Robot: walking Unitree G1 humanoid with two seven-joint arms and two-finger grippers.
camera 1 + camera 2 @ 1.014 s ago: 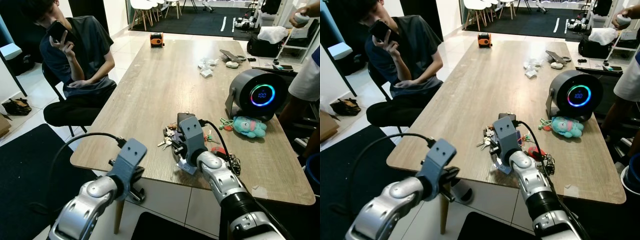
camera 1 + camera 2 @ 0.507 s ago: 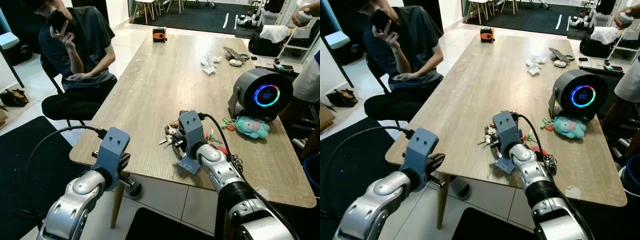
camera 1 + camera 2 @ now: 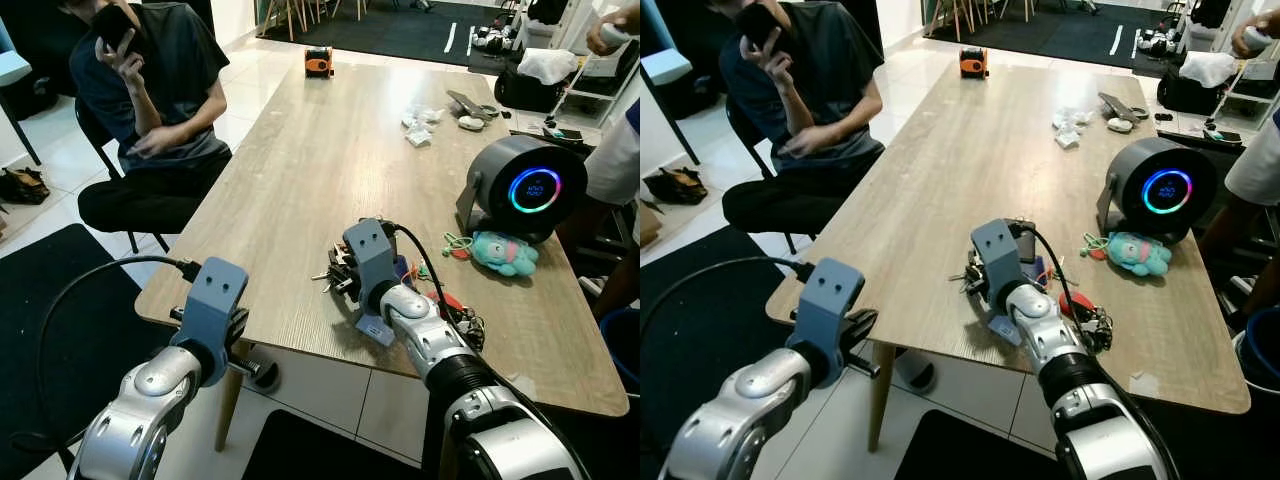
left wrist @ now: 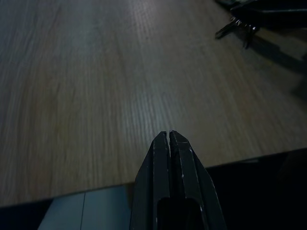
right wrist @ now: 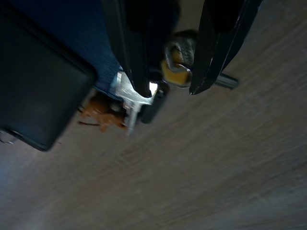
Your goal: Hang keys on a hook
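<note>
Keys (image 3: 331, 277) laid on bench (image 3: 300, 190) near front edge, straddled by right gripper (image 5: 168, 88), fingers apart. Left gripper (image 4: 169, 136) pressed together, held at front edge.

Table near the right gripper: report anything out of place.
Nothing is spilled or broken. The keys lie on the wooden table with no hook nearby; the right gripper is open over them.

Bunch of keys (image 3: 330, 277) flat on wooden table (image 3: 290, 190), mid-near edge.
</note>
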